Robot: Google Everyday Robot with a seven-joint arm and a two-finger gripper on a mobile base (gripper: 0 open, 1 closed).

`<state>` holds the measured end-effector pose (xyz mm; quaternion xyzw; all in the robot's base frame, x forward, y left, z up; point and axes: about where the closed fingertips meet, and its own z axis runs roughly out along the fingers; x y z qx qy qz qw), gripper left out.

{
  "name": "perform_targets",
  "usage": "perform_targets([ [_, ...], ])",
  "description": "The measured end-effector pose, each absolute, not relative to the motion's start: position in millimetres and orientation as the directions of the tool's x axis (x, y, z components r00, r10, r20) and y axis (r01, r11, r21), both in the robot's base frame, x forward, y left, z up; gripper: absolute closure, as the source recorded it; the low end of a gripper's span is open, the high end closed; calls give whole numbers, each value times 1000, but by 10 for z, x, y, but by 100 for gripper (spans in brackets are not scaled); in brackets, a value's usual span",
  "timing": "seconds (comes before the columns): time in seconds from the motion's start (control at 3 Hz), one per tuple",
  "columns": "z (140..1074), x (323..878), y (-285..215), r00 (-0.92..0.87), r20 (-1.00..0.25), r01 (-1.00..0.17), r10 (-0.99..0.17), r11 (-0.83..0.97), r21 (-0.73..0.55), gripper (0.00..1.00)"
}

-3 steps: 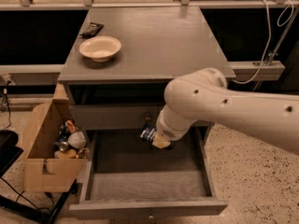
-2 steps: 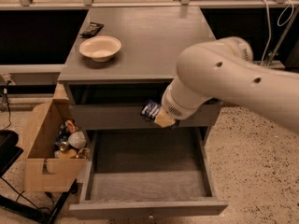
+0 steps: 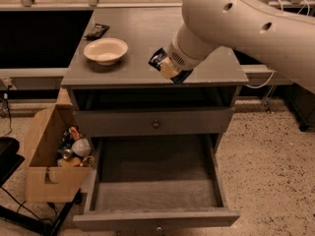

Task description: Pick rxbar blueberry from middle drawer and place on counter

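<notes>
My gripper (image 3: 170, 69) is shut on the rxbar blueberry (image 3: 157, 59), a small dark bar with pale lettering. It holds the bar in the air above the front edge of the counter (image 3: 147, 33), right of the middle. The middle drawer (image 3: 155, 181) is pulled out below and its grey floor is bare. My big white arm comes in from the upper right and hides the counter's back right part.
A pale bowl (image 3: 105, 50) sits on the counter's left side, with another dark wrapper (image 3: 96, 31) behind it. The drawer front with a round knob (image 3: 156, 124) is closed above the open drawer. A cardboard box of items (image 3: 54, 163) stands on the floor at left.
My gripper has risen from the open drawer up to counter height with the bar in it.
</notes>
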<state>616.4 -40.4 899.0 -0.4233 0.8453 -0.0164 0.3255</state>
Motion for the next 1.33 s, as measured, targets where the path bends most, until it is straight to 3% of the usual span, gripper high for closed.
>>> perform_targets([
  [0.67,8928,7351,-540,-487,-561,-566,-669,731,-381,100],
  [1.0,8764,7577,-748,-494,-540,-560,-682,724,-402,100],
  [1.33,8747,7576,-735,-494,-538,-562,-683,723,-401,82],
])
